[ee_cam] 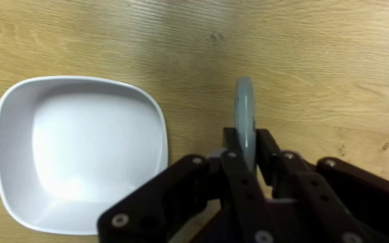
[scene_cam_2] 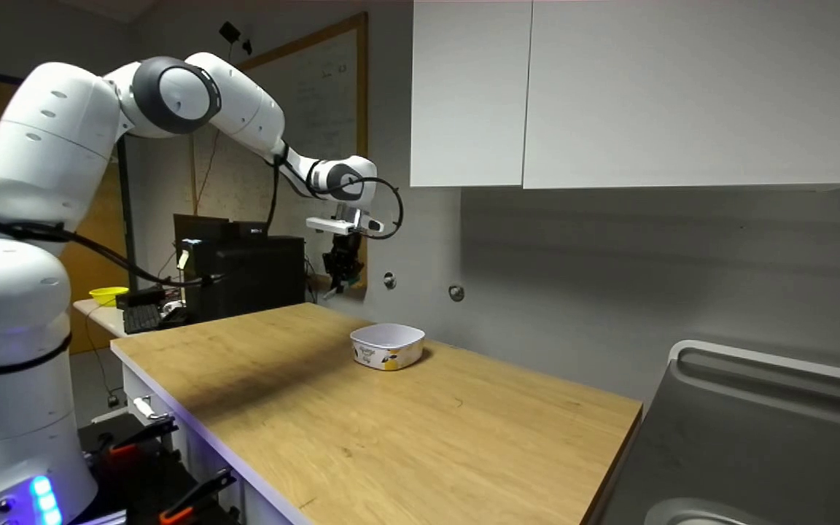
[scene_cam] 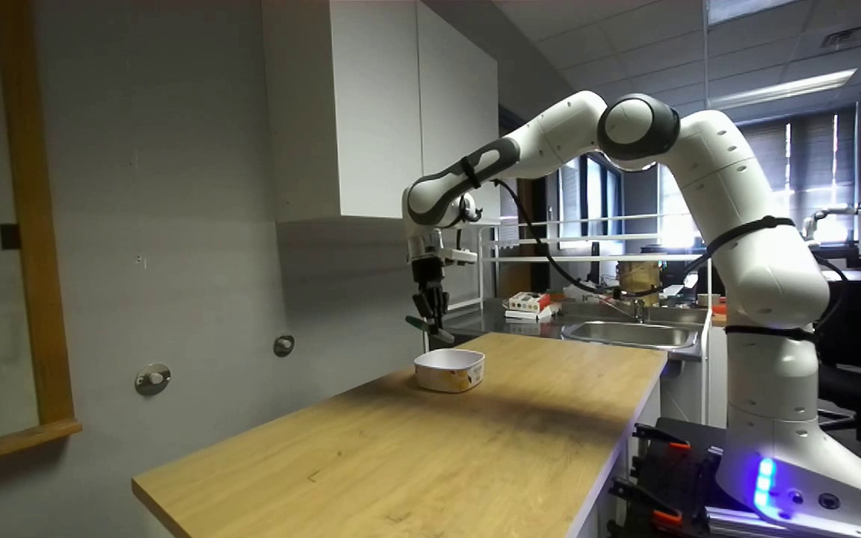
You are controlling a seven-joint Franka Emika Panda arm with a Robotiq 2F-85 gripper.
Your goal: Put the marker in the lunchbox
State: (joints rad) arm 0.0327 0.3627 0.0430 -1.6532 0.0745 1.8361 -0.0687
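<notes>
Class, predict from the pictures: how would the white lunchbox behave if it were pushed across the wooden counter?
The lunchbox would probably slide rather than tip, being wide and low on the flat wooden counter. It is likely light for its size, since it looks thin-walled. It is probably fairly stiff: its rounded outline shows no sagging.
</notes>
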